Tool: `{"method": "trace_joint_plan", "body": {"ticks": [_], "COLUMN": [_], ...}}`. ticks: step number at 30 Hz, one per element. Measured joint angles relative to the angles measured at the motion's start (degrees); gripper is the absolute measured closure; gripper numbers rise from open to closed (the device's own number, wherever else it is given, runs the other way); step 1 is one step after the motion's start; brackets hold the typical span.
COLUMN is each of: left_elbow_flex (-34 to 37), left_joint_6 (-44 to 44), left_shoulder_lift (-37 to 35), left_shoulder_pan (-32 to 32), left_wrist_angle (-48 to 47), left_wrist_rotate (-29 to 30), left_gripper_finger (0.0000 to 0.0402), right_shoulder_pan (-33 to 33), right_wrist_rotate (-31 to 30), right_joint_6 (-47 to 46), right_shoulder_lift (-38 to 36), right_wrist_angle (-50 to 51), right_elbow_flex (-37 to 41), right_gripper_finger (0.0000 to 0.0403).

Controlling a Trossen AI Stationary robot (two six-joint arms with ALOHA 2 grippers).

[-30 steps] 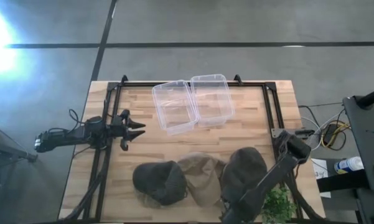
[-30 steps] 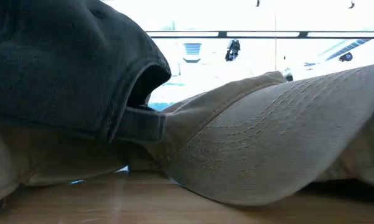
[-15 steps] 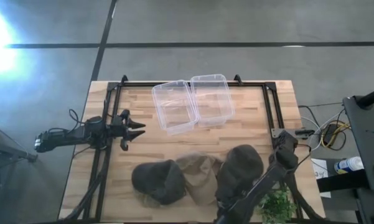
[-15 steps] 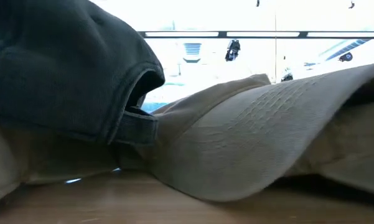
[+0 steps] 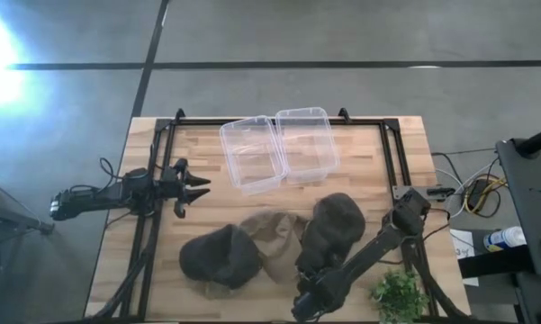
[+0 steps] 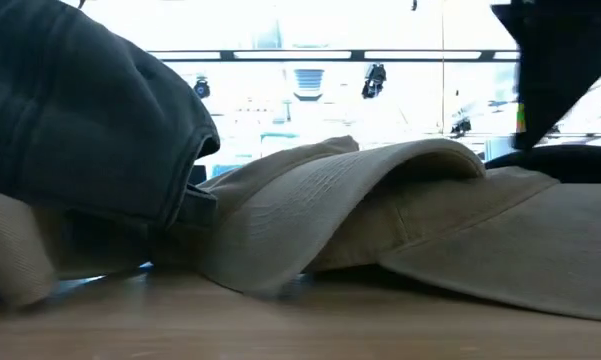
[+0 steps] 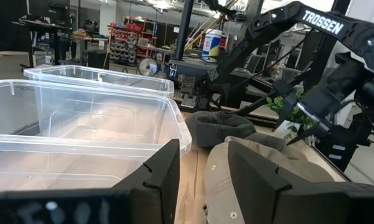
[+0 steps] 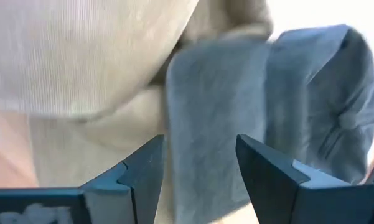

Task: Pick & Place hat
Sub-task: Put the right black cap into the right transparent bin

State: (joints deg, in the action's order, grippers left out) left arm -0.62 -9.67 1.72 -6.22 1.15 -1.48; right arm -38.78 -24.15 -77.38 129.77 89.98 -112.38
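Observation:
Three hats lie in a row along the table's near part: a dark one (image 5: pixel 216 258) on the left, a tan one (image 5: pixel 275 237) in the middle and an olive one (image 5: pixel 331 227) on the right. The tan hat overlaps its neighbours. The low view shows the dark hat (image 6: pixel 80 120) resting on the tan hat (image 6: pixel 380 200). My right gripper (image 5: pixel 306 303) is low by the near edge, just in front of the olive hat, fingers open. In its wrist view grey cloth (image 8: pixel 205 137) fills the gap between the fingers (image 8: pixel 199 155). My left gripper (image 5: pixel 198 184) waits open at the left. My right gripper has its open fingers on either side of a grey strip of hat cloth (image 8: pixel 205 143), with tan cloth (image 8: pixel 81 56) beside it. I cannot tell whether the fingers touch the cloth. The right arm (image 5: pixel 378 243) lies along the olive hat's right side.
Two clear plastic bins (image 5: pixel 252 155) (image 5: pixel 306 144) stand side by side at the far middle, also in the left wrist view (image 7: pixel 81 118). A black frame (image 5: pixel 392 153) borders the table. A green plant (image 5: pixel 398 292) sits at the near right corner. Bare wood lies between bins and hats.
My right gripper has moved away from the near edge and slightly toward the left. All three hats have slid with it toward the left, and the olive hat also moved toward the far edge. In the low view the tan hat's brim has shifted left and arches more.

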Motion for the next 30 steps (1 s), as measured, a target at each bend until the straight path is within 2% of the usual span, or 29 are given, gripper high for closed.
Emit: {"method": "trace_joint_plan", "body": {"ticks": [4,8,13,17,19,21,24,30], "left_elbow_flex": [0.0,0.0,0.0,0.0,0.0,0.0,0.0,0.0], "left_joint_6": [0.01,0.02,0.0,0.02,0.02,0.02,0.02,0.01], "left_shoulder_lift": [0.04,0.04,0.04,0.04,0.04,0.04,0.04,0.04], "left_shoulder_pan": [-0.01,0.0,-0.02,-0.02,-0.02,0.0,0.0,-0.01], "left_wrist_angle": [0.0,0.02,0.05,0.06,0.07,0.07,0.07,0.07], "left_wrist_rotate": [0.01,0.0,0.02,0.0,0.0,0.0,0.0,0.0], "left_gripper_finger": [0.0271,0.0271,0.0271,0.0271,0.0271,0.0271,0.0271,0.0271], "right_shoulder_pan": [1.4,3.31,7.3,13.33,16.8,20.27,24.51,29.38], "right_wrist_rotate": [-0.01,-0.46,-2.57,1.61,5.78,11.36,17.02,19.57], "right_joint_6": [-2.73,-10.85,-21.38,-27.12,-25.21,-18.93,-12.6,-12.15], "right_shoulder_lift": [-0.19,-3.83,-13.22,-23.38,-27.63,-31.06,-33.32,-34.2], "right_wrist_angle": [-0.1,-0.03,-0.13,-3.13,-10.51,-20.66,-31.88,-31.9], "right_elbow_flex": [0.19,1.61,8.41,17.73,23.55,29.49,37.09,45.22], "right_gripper_finger": [0.0207,0.0207,0.0207,0.0207,0.0207,0.0207,0.0207,0.0207]}}
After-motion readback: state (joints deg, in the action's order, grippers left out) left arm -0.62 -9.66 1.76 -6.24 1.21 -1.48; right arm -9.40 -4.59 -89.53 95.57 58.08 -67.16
